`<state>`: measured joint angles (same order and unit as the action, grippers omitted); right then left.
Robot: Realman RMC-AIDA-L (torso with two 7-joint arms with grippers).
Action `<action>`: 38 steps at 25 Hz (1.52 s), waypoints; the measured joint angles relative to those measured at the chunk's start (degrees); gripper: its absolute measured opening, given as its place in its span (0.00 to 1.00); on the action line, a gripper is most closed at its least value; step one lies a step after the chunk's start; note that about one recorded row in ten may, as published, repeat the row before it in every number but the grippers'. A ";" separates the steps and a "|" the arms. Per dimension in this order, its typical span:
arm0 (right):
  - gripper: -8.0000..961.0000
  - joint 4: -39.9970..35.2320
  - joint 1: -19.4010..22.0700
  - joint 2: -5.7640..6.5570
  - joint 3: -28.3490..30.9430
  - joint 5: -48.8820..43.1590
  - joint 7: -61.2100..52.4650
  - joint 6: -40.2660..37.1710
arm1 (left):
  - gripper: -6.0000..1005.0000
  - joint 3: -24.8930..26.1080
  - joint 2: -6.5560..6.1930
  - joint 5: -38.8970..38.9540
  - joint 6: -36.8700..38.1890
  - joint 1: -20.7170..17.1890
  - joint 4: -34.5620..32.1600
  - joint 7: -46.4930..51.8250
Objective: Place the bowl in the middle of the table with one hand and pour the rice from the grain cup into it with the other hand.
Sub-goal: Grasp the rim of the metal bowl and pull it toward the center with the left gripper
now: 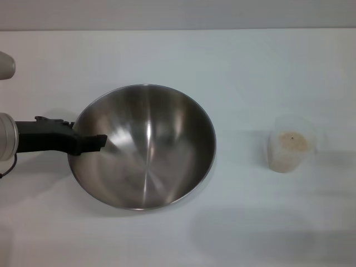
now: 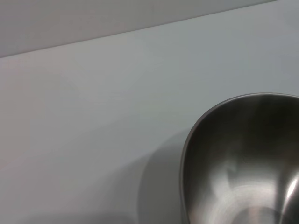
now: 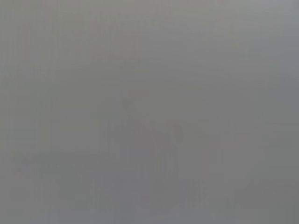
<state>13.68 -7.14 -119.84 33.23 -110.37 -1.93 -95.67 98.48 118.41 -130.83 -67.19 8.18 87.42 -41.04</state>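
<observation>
The bowl-placing step looks to be in hand: at centre-left of the head view the left gripper [image 1: 95,142] is closing on the left rim of the stainless-steel bowl [image 1: 150,150], a wide, shiny, brushed and empty basin left of the white counter's [image 1: 233,67] middle. Next, I judge, comes centring and releasing it. Then the unseen right gripper must take the small frosted grain cup [image 1: 289,150], standing at right with pale rice [image 1: 292,141] inside.

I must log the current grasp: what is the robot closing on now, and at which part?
The left end effector is closing on the bowl at its left rim, one finger inside. The grain cup stands untouched.
</observation>
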 joint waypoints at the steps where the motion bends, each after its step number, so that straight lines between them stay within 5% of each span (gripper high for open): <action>1: 0.86 0.13 0.09 -0.01 0.00 0.01 0.00 -0.01 | 0.73 -0.01 -0.02 0.03 0.00 0.14 -0.14 -0.01; 23: 0.86 0.43 -0.23 0.00 0.17 0.07 0.01 -0.14 | 0.09 0.05 0.02 0.35 -0.65 2.80 -1.78 0.92; 38: 0.86 0.17 -0.41 0.14 0.28 0.07 0.02 -0.13 | 0.07 6.80 -0.07 3.33 -7.67 11.86 -5.54 2.47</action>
<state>13.84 -7.55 -119.70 33.51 -110.30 -1.91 -95.80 105.28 118.34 -127.51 -74.86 20.04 81.89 -38.58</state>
